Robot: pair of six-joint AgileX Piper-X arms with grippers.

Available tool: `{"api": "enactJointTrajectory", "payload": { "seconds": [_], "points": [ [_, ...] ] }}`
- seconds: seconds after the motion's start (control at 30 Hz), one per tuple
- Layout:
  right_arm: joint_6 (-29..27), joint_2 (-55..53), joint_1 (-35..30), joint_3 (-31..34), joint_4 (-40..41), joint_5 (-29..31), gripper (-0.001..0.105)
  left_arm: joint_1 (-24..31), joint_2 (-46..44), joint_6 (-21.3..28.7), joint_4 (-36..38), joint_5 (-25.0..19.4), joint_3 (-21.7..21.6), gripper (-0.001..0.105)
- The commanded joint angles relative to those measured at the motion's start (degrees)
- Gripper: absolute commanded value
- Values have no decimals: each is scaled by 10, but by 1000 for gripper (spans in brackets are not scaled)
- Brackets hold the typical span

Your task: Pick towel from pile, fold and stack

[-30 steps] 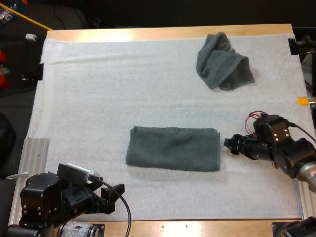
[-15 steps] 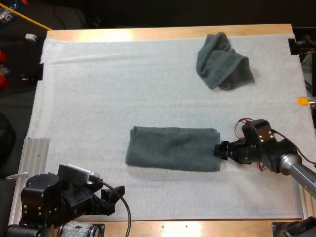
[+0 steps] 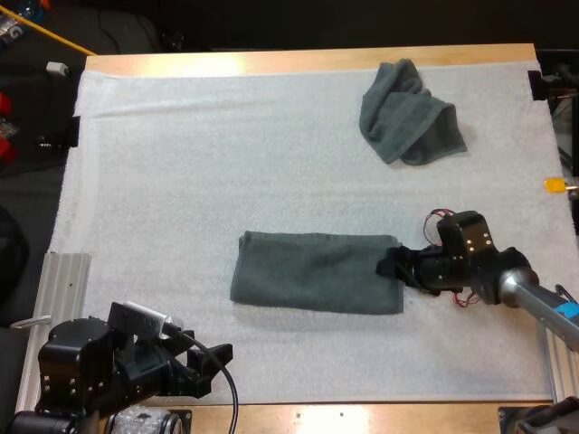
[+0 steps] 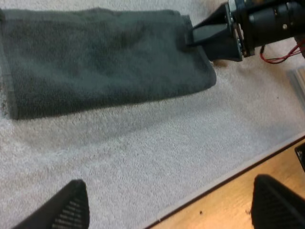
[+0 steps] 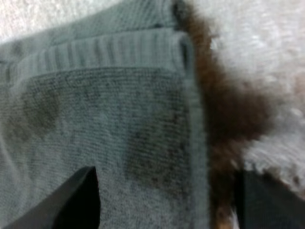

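A folded dark grey-green towel lies flat in the middle of the white mat. My right gripper is low at the towel's right edge, upper corner. In the right wrist view the right gripper is open, one finger over the towel and the other over bare mat beside the hem. My left gripper hovers open near the front left of the mat, apart from the towel. From there I see the right gripper touching the towel's corner. A crumpled towel sits at the far right.
A ridged metal plate lies beside the mat's front left edge. The wooden table edge runs along the front, close to my left gripper. Bare mat stretches across the left and far middle.
My right gripper has come down and left over the mat until its fingers reach the folded towel's right edge. The left arm has barely moved.
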Motion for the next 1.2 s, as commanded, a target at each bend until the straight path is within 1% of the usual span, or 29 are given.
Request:
{"api": "enactJointTrajectory", "payload": {
  "seconds": [0.0,0.17,0.3,0.33,0.43,0.5,0.53,0.6,0.73,0.83,0.93,1.07,1.17],
  "points": [
    [1,17,6,5,2,-20,62,1,-2,0,2,4,-3,69],
    [28,27,37,5,-6,-19,62,1,-2,0,2,4,-3,69],
    [28,33,57,5,-5,-12,61,1,-2,0,2,6,-3,69],
    [28,33,57,5,-3,-6,59,1,-2,0,2,6,-3,69],
    [35,33,56,5,0,3,37,1,-2,0,2,6,-3,69],
    [36,33,55,5,0,3,17,1,-2,0,2,6,-3,69],
    [36,33,55,5,0,4,10,1,-2,0,2,6,-3,69],
    [36,28,55,5,0,13,0,1,-2,0,2,6,-3,69],
    [30,3,55,5,0,39,0,1,-2,0,2,6,-3,69],
    [22,-27,55,0,19,74,0,1,-2,0,2,6,-3,69],
    [-2,-51,55,-16,67,122,0,1,-2,0,2,6,-3,69],
    [-65,-64,55,-51,156,175,0,1,-2,0,2,6,-3,69],
    [-99,-64,55,-80,231,227,0,1,-2,0,2,6,-3,69]
  ]
}}
